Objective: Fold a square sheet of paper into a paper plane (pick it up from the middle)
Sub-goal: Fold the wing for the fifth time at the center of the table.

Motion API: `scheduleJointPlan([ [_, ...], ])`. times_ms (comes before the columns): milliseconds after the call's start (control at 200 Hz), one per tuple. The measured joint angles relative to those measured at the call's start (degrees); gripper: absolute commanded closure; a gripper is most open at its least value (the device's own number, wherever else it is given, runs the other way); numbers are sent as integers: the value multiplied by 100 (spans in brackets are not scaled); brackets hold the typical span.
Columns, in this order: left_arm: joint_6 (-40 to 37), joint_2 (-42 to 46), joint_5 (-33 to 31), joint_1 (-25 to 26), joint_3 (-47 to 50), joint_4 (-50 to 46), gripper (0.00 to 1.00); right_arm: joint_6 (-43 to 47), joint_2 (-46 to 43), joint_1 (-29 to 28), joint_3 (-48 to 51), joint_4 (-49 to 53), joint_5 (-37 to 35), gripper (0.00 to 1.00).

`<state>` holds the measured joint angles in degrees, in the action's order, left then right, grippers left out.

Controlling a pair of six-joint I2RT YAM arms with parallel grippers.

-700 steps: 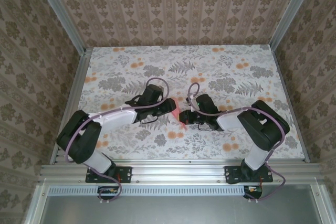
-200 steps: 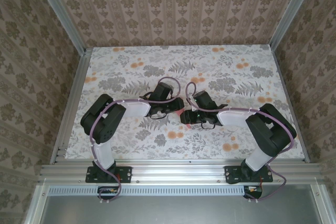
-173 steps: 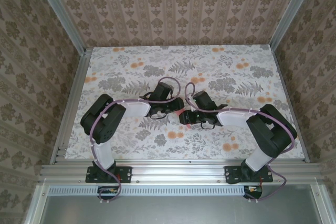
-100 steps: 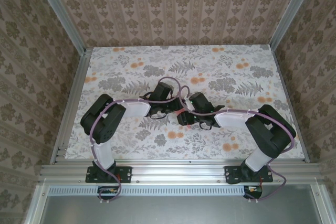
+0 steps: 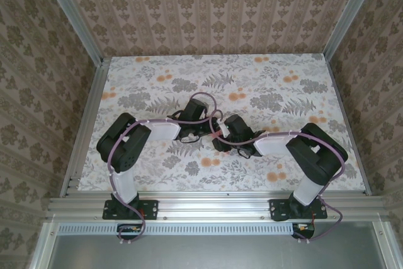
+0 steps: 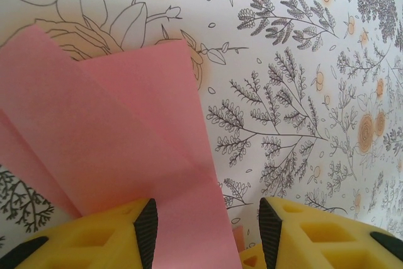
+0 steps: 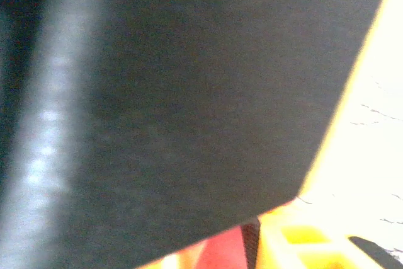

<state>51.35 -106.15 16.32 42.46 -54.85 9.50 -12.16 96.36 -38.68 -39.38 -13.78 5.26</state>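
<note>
**Two pincers meet over the half-folded sheet**

On the one bench (image 5: 283,86), the right pincer (image 5: 220,137) has moved in against the left pincer (image 6: 208,231) since a second ago, likely to press a crease. The left stands half open astride the one square sheet of paper (image 6: 126,137), mid-bench; the right is partly open, though whether its opening is changing cannot be told.

1. Top ext. cam: we look down from above & behind the arm bases (image 5: 129,208), far off, whole table (image 5: 157,86) in frame.
2. L wrist cam: we sit v. close over the tabletop, looking out past the L gripper (image 6: 204,215) onto the pink paper (image 6: 126,137).
3. R wrist cam: we're almost against a dark blurred body (image 7: 157,92).
4. Shared: floral tabletop, top + L wrist.
</note>
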Motion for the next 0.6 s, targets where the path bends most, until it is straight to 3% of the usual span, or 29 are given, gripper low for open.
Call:
scheduleJointPlan([
  [250, 0, 31, 4, -7, 0, -7, 48, -282, 0, 4, 173, -278, 74, 90],
  [600, -22, 861, -68, -52, 240, -144, 42, -1257, -2, 190, 452, -739, 791, 97],
])
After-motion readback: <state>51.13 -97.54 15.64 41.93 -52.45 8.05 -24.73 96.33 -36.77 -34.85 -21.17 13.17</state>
